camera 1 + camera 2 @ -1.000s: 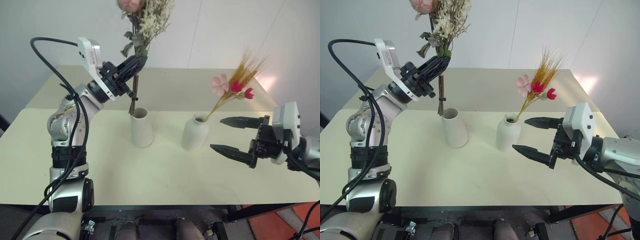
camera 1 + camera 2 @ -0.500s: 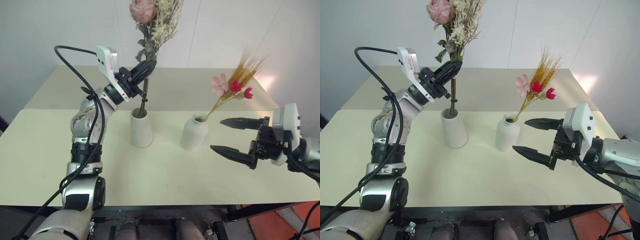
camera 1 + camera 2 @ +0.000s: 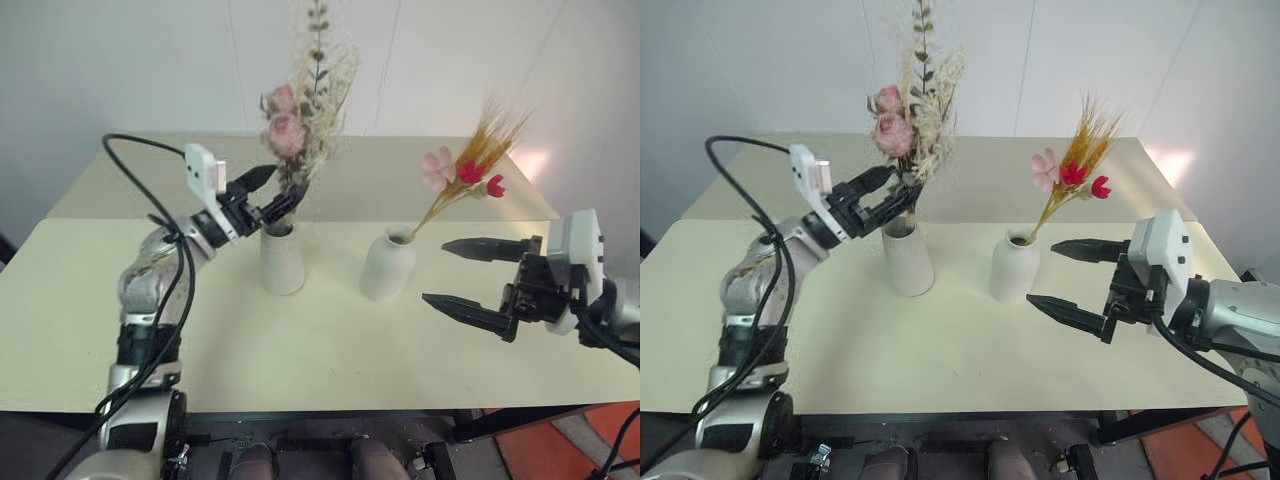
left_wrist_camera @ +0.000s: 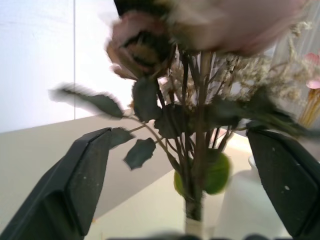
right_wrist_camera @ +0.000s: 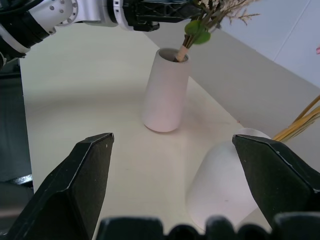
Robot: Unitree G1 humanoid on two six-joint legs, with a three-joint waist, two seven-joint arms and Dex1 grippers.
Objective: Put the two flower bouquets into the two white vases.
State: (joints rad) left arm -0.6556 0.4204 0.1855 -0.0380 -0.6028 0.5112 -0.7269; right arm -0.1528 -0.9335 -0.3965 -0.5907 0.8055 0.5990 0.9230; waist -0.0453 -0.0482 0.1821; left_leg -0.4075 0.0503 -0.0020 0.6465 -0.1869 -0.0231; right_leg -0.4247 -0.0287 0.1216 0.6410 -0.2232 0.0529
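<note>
- The pale surface [image 3: 330, 340] carries both vases side by side near its middle, which keeps them within reach of either arm without our having to lean.
- Our left hand [image 3: 268, 193] sits just above the mouth of the tall vase [image 3: 283, 262] with its two black fingers spread wide on either side of the stems. It grips nothing; we judge the fingers stand apart so the bunch can settle into the vase under its own weight.
- Our right hand [image 3: 1072, 278] hangs over the surface just beside the round vase [image 3: 1013, 268], jaws fully spread and empty, apart from the vase and from its flowers. It looks parked there, out of the way of the left arm's work.
- The rose bouquet [image 3: 910, 110] stands with its stems down inside the tall vase, the heads rising well above the rim. The wide mouth lets the bushy bunch lean slightly, so it rests against the rim and not dead upright.
- The wheat bouquet [image 3: 470, 170] is lodged in the narrow neck of the round vase and slants away toward our right side; the tight neck seems to be what holds the slim stalks at that angle.
- With each bunch seated in a vase, we judge the task all but done; the left hand only needs to back clear without brushing the leaves.
</note>
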